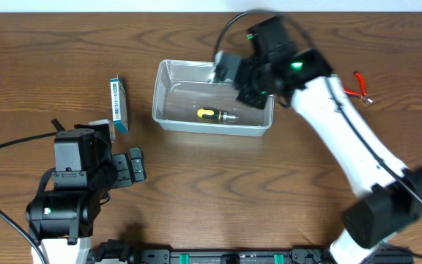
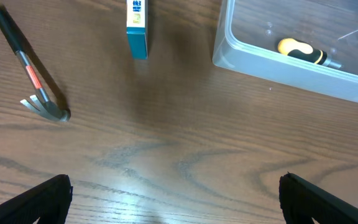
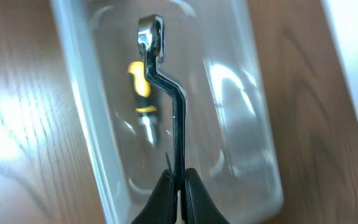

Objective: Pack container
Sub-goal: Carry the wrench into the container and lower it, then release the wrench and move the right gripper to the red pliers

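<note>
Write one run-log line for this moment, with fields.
right gripper: shut on wrench, over container | left gripper: open, empty | container: screwdriver inside | table: hammer, box, pliers outside

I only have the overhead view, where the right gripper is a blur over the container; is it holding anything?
Observer: Yes. The right wrist view shows the right gripper shut on a metal offset wrench, which hangs over the container.
Operator: Thank you. Is any tool on the left side hidden from me?
Observer: Yes. The left wrist view shows a claw hammer lying on the table, to the left of the blue-and-white box.
</note>
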`<state>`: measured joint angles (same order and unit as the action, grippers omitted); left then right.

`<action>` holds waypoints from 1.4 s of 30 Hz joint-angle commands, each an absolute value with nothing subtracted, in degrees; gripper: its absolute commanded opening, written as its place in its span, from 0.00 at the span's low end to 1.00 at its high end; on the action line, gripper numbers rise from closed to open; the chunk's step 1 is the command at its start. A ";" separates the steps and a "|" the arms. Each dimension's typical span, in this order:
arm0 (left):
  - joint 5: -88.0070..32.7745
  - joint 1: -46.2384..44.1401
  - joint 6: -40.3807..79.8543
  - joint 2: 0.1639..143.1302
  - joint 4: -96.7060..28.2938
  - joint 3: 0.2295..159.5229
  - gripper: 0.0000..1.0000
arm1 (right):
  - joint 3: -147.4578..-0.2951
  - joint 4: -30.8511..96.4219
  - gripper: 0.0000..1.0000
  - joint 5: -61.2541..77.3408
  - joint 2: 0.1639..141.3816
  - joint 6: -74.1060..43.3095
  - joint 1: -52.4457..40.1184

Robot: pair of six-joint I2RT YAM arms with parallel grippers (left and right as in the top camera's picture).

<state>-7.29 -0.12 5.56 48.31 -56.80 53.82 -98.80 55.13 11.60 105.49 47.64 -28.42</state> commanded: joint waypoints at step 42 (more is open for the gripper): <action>-6.83 -0.30 4.78 48.23 -56.99 54.83 0.97 | -131.11 70.78 0.99 -0.27 115.33 0.38 -14.59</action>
<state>-7.29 -0.12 5.56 48.31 -56.80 53.82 -125.95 67.59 8.73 118.87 20.71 -19.46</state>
